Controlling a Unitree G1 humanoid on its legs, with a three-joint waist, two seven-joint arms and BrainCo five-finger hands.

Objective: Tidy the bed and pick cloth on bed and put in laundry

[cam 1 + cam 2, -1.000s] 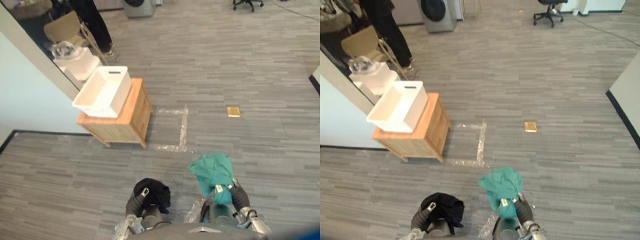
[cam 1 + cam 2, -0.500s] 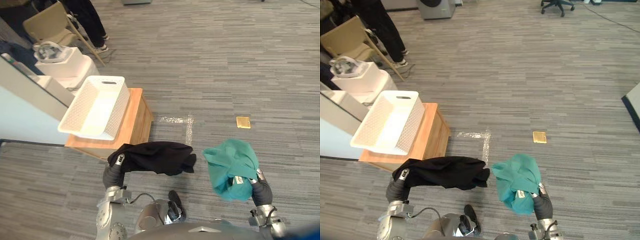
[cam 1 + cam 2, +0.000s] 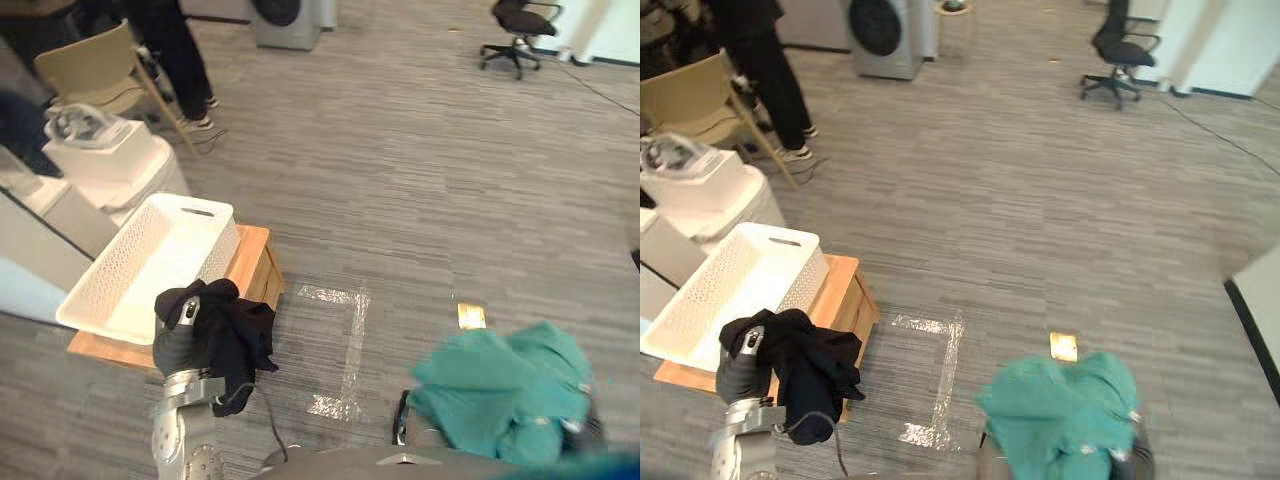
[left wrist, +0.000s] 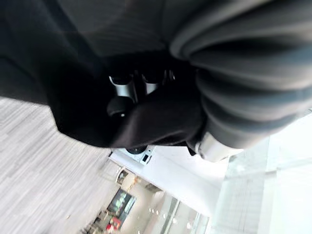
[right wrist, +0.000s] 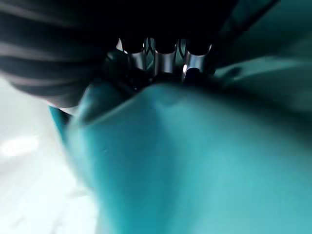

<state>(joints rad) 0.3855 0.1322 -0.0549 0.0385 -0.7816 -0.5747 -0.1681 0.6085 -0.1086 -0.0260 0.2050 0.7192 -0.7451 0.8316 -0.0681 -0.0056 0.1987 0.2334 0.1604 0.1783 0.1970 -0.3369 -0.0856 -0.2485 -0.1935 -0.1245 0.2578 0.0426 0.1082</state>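
Note:
My left hand is shut on a bunched black cloth that hangs down beside the near right corner of the white laundry basket. In the left wrist view its fingers curl into the dark fabric. A teal cloth is held at the right, close to the camera. My right hand is shut on it, its fingers buried in the teal folds. The basket holds nothing and sits on a low wooden stand.
A person's legs stand by a tan folding chair at the back left. A white box with a clear bag sits behind the basket. A washing machine and an office chair stand far off. A tape square and a small yellow pad lie on the floor.
The camera view has shifted. My left hand has carried the black cloth left, up against the basket, and the cloth now hangs bunched. The teal cloth sits higher and further right.

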